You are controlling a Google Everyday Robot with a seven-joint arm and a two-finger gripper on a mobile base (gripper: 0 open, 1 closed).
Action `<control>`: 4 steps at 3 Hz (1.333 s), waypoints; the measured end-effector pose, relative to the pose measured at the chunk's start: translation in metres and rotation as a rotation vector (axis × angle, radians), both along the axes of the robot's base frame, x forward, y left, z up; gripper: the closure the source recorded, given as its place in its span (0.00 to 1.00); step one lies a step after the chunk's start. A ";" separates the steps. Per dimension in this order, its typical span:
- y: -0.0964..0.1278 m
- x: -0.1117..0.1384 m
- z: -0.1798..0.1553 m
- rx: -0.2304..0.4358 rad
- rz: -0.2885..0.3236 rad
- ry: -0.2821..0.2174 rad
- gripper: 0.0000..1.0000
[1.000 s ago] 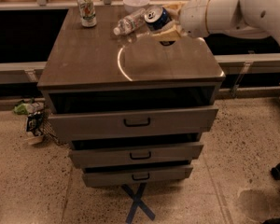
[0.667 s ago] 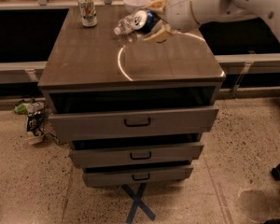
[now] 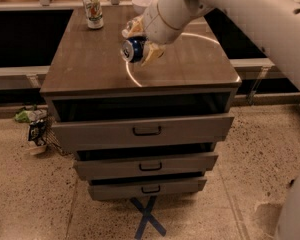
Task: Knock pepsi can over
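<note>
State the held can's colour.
Dark blue, silver rim: pepsi can in the hand over the cabinet top; camera view.

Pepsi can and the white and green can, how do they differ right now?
The pepsi can is dark blue and tipped sideways, silver end toward the camera; the white and green can stands upright. The gripper holds the pepsi can over the middle of the cabinet top; the white and green can stands free at the back left. Both are drink cans.
</note>
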State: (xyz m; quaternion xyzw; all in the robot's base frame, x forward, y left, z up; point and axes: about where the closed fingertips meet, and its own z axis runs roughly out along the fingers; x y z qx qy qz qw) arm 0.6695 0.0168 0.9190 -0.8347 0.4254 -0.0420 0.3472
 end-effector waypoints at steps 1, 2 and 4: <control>0.006 0.003 -0.016 -0.116 0.023 0.023 0.85; 0.008 0.006 -0.025 -0.193 0.031 0.047 0.62; 0.011 0.008 -0.050 -0.291 0.062 0.121 0.16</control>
